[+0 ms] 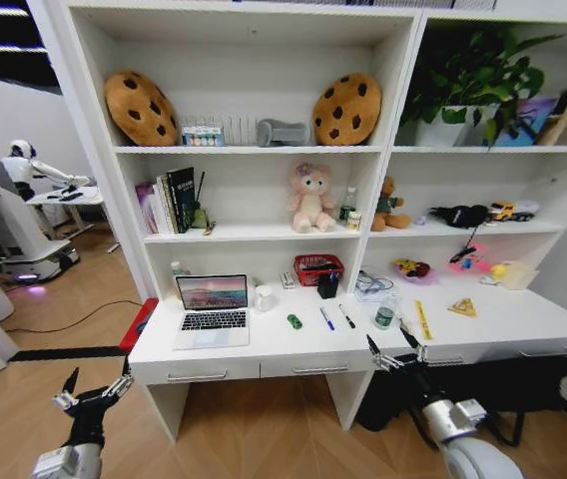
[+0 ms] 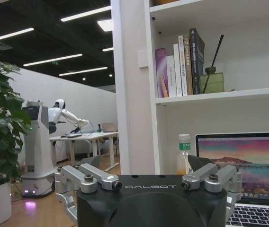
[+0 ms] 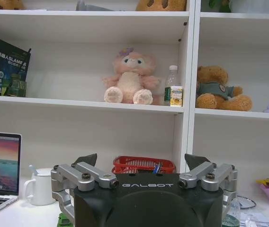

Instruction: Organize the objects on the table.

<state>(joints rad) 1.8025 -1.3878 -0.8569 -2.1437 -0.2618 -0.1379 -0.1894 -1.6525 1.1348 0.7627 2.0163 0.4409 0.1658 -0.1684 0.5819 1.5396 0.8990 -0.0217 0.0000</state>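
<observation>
While both arms are held short of the desk (image 1: 264,351), no item is yet grasped. Left end effector (image 1: 92,387), at 7 o'clock, and right end effector (image 1: 396,350), at 5 o'clock, are spread wide. Laptop (image 1: 212,311), toy car (image 1: 294,321) and pens (image 1: 326,318) lie centrally; a forward reach is judged next.

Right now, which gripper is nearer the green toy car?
Right. The right gripper hovers at the desk's front edge, to the right of the green toy car. The left gripper hangs lower, off the desk's left front corner, beyond the laptop.
</observation>
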